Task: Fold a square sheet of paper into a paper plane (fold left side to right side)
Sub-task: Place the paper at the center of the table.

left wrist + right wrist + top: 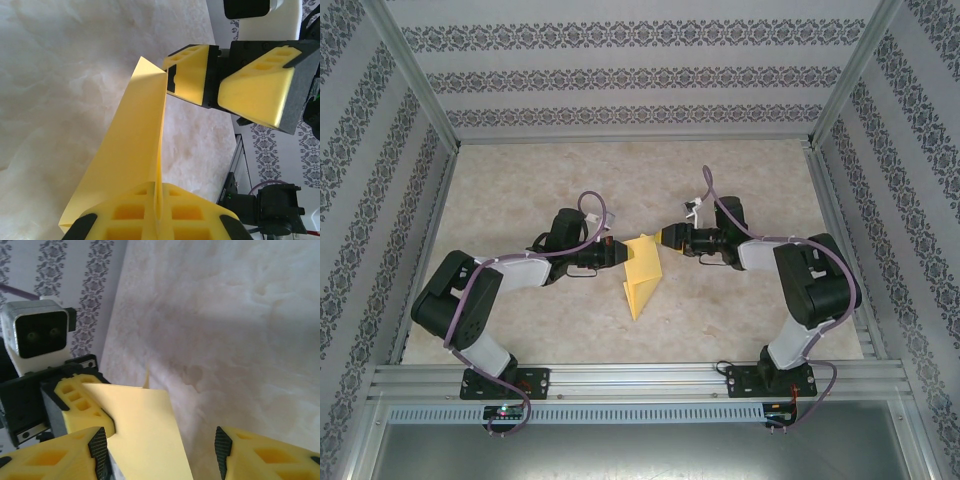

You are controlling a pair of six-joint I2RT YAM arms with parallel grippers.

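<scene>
The left tool (156,202) clamps the creased square sheet of paper (642,272) upright over the desk (740,180), while the right tool (160,450), jaws apart astride its far edge, could crumple or misalign the fold if it closes askew.

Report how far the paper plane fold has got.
Done: the sheet of paper is already creased into a narrower, pointed shape. In hand: the left gripper pinches it; the right gripper straddles its edge, jaws open. Left: no slim dart yet, so more folds.

High rear overview; opposed wrist views close on shared paper (130,150)
</scene>
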